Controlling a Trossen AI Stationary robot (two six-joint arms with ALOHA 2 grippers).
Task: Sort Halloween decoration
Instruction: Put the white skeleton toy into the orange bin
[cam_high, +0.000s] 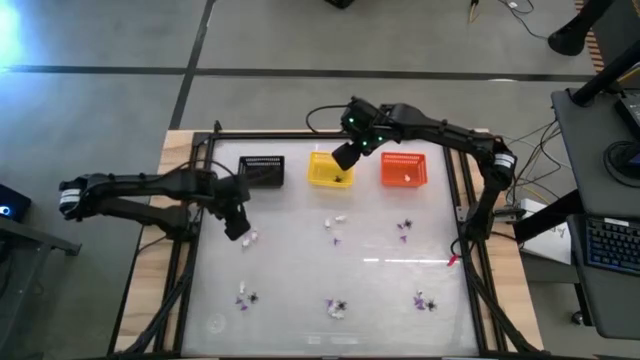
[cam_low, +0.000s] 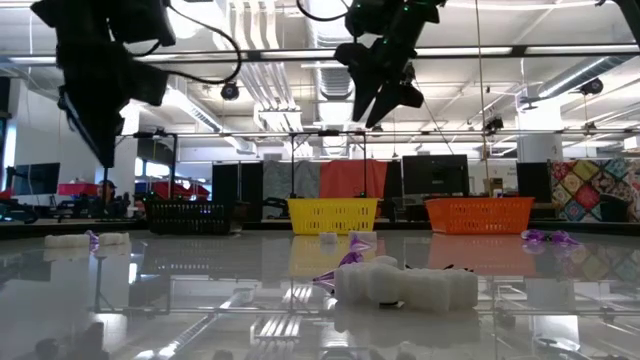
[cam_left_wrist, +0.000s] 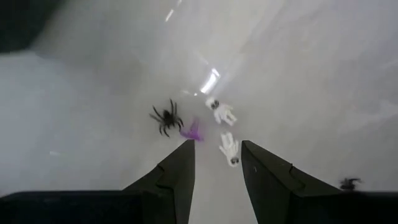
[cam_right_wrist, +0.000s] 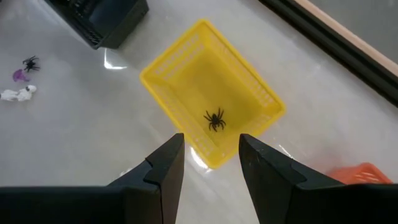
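black basket, yellow basket and orange basket stand in a row.

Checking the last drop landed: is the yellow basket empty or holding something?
Not empty: one black spider lies on the floor of the yellow basket, directly below the open right claw.

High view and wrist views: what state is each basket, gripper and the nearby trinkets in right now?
Yellow basket: upright, holds one black spider.
Orange basket: upright, something white inside.
Black basket: upright, contents unclear.
Right gripper: open, empty, above yellow basket.
Left gripper: open, empty, over white skeletons.
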